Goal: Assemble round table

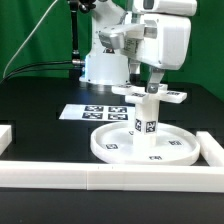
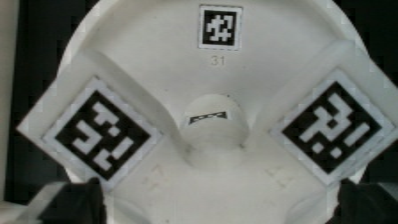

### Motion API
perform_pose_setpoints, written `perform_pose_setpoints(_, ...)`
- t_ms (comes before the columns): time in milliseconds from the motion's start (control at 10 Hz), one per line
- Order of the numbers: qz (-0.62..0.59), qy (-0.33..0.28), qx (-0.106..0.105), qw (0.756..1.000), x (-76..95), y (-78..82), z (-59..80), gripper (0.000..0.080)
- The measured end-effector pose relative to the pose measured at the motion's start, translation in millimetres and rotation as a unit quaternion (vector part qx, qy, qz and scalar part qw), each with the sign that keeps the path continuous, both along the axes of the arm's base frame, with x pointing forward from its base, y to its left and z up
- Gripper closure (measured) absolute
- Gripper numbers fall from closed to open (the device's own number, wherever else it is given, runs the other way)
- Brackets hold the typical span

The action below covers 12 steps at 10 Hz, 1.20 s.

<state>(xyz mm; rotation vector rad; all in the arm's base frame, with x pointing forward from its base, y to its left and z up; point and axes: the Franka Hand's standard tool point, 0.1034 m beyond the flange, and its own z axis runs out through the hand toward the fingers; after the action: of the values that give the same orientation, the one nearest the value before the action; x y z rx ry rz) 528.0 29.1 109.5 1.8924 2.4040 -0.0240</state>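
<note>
The large round disc (image 1: 118, 150) lies flat on the black table near the front rail. The short leg (image 1: 147, 120) stands upright on its middle, and the cross-shaped base piece (image 1: 150, 97) sits across the leg's top. My gripper (image 1: 150, 86) hangs straight down onto the base piece. In the wrist view two tagged arms of the base piece (image 2: 214, 165) show in front, with the leg's side and the disc below them. My gripper (image 2: 214, 208) is open, and its dark fingers (image 2: 61, 200) stand on either side of the middle of the cross.
White border rails run along the front (image 1: 100, 178), the exterior view's left (image 1: 6, 138) and its right (image 1: 212, 150). The marker board (image 1: 92, 113) lies flat behind the disc. The arm's white base (image 1: 100, 65) stands at the back before a green curtain.
</note>
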Motion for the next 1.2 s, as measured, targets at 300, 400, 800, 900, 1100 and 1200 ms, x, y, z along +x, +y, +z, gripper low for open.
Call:
perform_pose_setpoints(300, -0.022, 0.001, 0.002, 1.000, -0.3, 4.4, -2.4, 0.0151)
perform_pose_setpoints(400, -0.022, 0.000, 0.002, 1.000, 0.8, 5.4, -2.3, 0.0151)
perform_pose_setpoints(800, -0.025, 0.000, 0.002, 1.000, 3.4, 5.6, -1.6, 0.0151)
perform_pose_setpoints(900, -0.025, -0.001, 0.002, 1.000, 3.9, 5.7, -0.6, 0.0151)
perform_pose_setpoints(1100, -0.027, -0.002, 0.002, 1.000, 4.6, 5.2, -0.1, 0.0151)
perform_pose_setpoints(1200, -0.028, -0.001, 0.002, 1.000, 4.2, 4.6, -0.7, 0.0151)
